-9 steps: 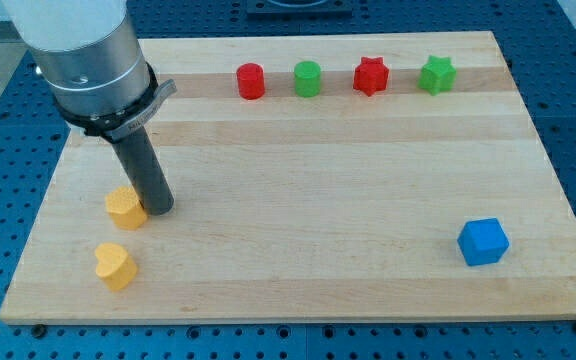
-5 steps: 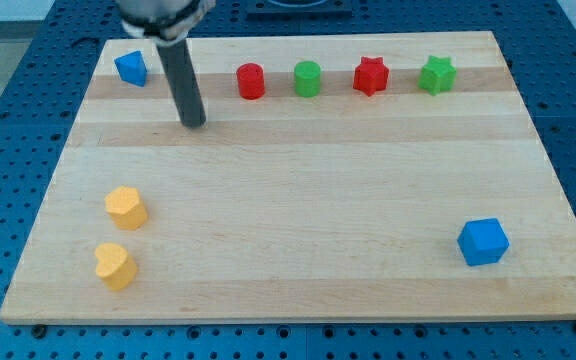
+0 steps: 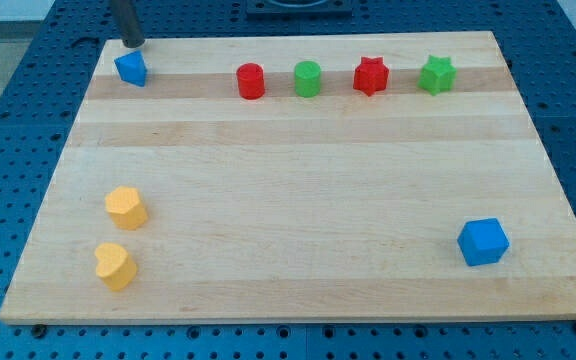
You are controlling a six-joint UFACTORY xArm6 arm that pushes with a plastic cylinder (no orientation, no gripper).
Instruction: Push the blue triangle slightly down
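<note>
While the near edge of the bench (image 3: 298, 305) holds only bystanders, two yellow blocks (image 3: 126, 207) (image 3: 115, 265) at 8 o'clock and a blue cube (image 3: 483, 241) at 4 o'clock, the work sits at the far end. Along the far strip, near 12 and 1 o'clock, stand a red cylinder (image 3: 251, 81), a green cylinder (image 3: 308, 78), a red star (image 3: 370, 75) and a green star (image 3: 436, 75). At 11 o'clock lies the blue triangle (image 3: 131, 68), well apart from the rest. My tip (image 3: 131, 44) has swung up from mid-board, past the triangle, and now rests just beyond it at the board's far edge, close but seemingly not yet touching. This arm carries no gripper, only the rod, so nothing opens or shuts. That places me behind the triangle, and I judge a short pull toward 6 o'clock would nudge it down.
</note>
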